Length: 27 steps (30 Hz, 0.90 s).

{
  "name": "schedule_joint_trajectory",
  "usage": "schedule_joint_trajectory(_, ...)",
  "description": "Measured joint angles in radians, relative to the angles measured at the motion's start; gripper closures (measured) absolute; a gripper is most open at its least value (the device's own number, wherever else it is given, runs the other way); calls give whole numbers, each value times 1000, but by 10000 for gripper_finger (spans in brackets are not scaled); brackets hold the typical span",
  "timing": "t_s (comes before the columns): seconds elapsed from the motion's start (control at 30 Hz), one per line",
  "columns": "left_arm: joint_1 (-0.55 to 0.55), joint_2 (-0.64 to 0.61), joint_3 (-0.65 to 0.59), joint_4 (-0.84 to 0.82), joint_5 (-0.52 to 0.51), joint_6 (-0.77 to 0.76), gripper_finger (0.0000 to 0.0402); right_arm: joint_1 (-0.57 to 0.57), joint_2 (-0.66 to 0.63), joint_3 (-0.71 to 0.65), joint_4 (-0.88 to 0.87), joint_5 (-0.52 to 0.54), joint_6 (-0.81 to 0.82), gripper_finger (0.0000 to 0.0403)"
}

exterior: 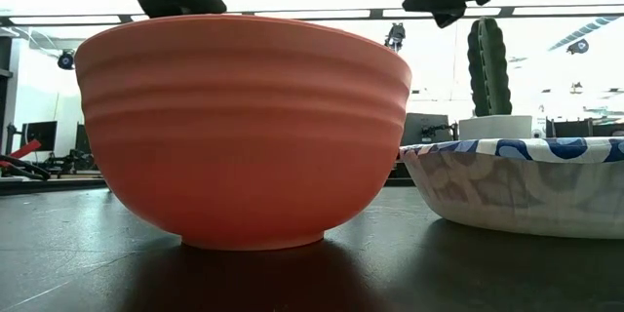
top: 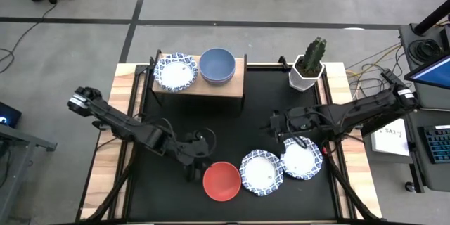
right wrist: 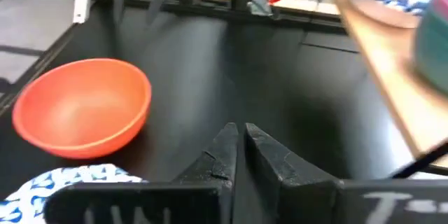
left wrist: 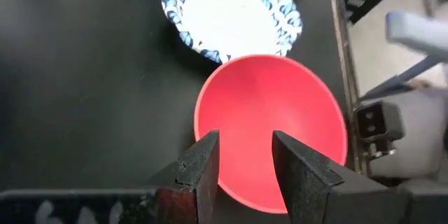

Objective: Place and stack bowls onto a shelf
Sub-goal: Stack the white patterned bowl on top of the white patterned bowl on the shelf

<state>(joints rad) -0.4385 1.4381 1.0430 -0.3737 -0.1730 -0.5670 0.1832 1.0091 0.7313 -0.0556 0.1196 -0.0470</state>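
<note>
A red bowl (top: 222, 181) (left wrist: 273, 126) stands upright on its foot on the black mat, near the table's near edge. My left gripper (top: 198, 160) (left wrist: 245, 164) is open and hovers over the bowl's left rim, one finger on either side; no touch shows. Two white bowls with blue-patterned rims (top: 261, 172) (top: 302, 158) sit to the right of the red one. My right gripper (top: 278, 128) (right wrist: 241, 140) is shut and holds nothing, above the mat behind those bowls. On the wooden shelf (top: 225, 88) rest another patterned white bowl (top: 176, 72) and a blue-grey bowl (top: 216, 65).
A white hexagonal cactus pot (top: 308, 70) stands at the mat's far right corner. A thin strip at the right end of the shelf board is bare. Open mat (top: 232, 130) lies between the shelf and the near row of bowls. Monitors and cables lie off the table's right.
</note>
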Motion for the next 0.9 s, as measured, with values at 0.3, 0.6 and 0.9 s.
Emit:
schedule_joint_trajectory(0.3,-1,76,91,-125,-59,79,287,11,121,1,-127,-124,249,269)
schedule_joint_trajectory(0.6,1,77,97,-133,-127,142,287,18,369,-3,-236,-303,388,219)
schedule_joint_trajectory(0.9,3,77,95,-119,-244,150,287,15,427,2,-225,-274,392,309)
